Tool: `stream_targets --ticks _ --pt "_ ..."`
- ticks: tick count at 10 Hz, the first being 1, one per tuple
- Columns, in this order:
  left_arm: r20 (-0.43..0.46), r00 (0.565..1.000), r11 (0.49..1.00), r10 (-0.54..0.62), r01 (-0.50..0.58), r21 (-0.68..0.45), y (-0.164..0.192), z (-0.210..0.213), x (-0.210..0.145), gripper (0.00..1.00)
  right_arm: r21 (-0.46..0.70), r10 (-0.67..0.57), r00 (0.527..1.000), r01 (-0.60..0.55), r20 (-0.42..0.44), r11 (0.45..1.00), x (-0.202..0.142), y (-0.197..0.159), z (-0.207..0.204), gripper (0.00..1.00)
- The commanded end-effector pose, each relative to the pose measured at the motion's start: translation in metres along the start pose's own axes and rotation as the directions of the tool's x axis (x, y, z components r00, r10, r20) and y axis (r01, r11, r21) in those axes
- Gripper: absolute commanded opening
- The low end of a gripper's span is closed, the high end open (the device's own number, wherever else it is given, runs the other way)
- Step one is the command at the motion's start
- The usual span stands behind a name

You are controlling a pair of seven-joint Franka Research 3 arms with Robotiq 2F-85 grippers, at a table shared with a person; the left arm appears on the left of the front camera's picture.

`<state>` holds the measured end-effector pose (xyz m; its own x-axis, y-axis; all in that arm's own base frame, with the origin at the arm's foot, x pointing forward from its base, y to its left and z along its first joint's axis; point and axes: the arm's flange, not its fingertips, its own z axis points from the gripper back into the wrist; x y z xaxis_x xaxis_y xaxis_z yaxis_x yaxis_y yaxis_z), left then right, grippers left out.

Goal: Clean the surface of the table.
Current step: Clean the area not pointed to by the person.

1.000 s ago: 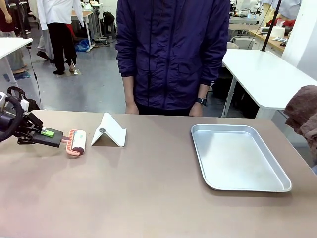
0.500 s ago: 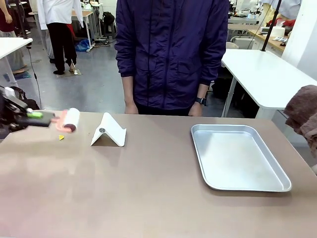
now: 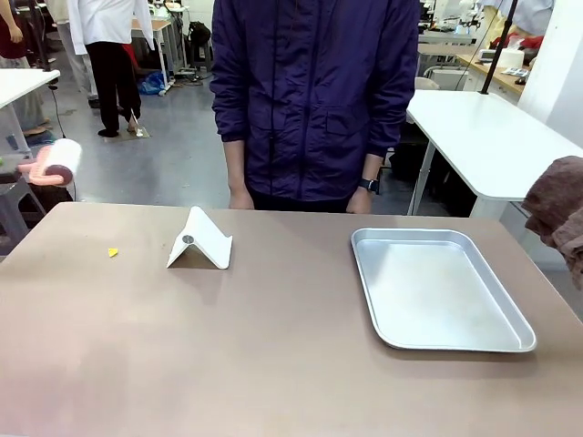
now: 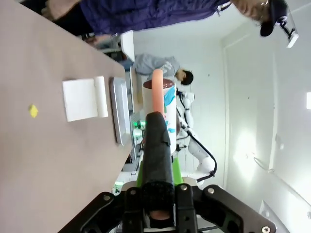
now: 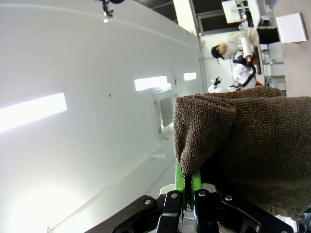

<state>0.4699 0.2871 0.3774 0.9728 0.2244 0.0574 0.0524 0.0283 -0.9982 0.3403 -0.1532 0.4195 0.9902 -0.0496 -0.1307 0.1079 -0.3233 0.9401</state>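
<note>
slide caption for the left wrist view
Left gripper holds a lint roller clear of the table, which bears a yellow scrap.

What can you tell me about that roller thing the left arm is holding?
The lint roller has a thick black grip, a salmon-pink stem and a white drum with a dark red end. The left tool is clamped on the black grip. The front view shows it blurred, in the air off the far left corner of the table, touching nothing else.

Taupe-brown table (image 3: 273, 364), white folded stand (image 3: 200, 241), small yellow scrap (image 3: 113, 252), silver tray (image 3: 437, 287)
</note>
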Motion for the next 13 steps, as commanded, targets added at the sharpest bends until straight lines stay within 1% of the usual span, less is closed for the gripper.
stream_targets --ticks 1,2,3,4,5,6,13 --pt "0.040 0.999 0.999 -0.027 0.028 -0.023 -0.001 0.049 -0.009 0.22 0.005 0.010 1.000 -0.010 0.003 1.000 -0.001 0.004 0.000 0.06" --pt "0.081 0.996 0.999 -0.031 0.031 -0.009 0.000 0.072 -0.018 0.22 0.005 0.010 1.000 -0.010 0.003 1.000 -0.001 0.004 0.000 0.06" --pt "0.065 0.997 0.999 -0.042 0.041 0.023 0.005 0.090 -0.025 0.22 0.005 0.010 1.000 -0.010 0.003 1.000 -0.001 0.004 0.000 0.06" --pt "0.004 1.000 1.000 -0.002 0.002 0.023 0.010 0.104 -0.030 0.22 0.005 0.010 1.000 -0.010 0.003 1.000 -0.001 0.004 0.000 0.06" --pt "-0.082 0.996 0.999 0.039 -0.041 -0.019 0.015 0.117 -0.029 0.22 0.005 0.010 1.000 -0.010 0.003 1.000 -0.001 0.004 0.000 0.06" --pt "0.082 0.997 1.000 0.000 -0.001 0.023 0.007 0.100 -0.033 0.22 0.005 0.010 1.000 -0.010 0.003 1.000 -0.001 0.004 0.000 0.06" --pt "0.082 0.997 1.000 0.000 -0.001 0.023 0.007 0.100 -0.033 0.22 0.005 0.010 1.000 -0.010 0.003 1.000 -0.001 0.004 0.000 0.06"
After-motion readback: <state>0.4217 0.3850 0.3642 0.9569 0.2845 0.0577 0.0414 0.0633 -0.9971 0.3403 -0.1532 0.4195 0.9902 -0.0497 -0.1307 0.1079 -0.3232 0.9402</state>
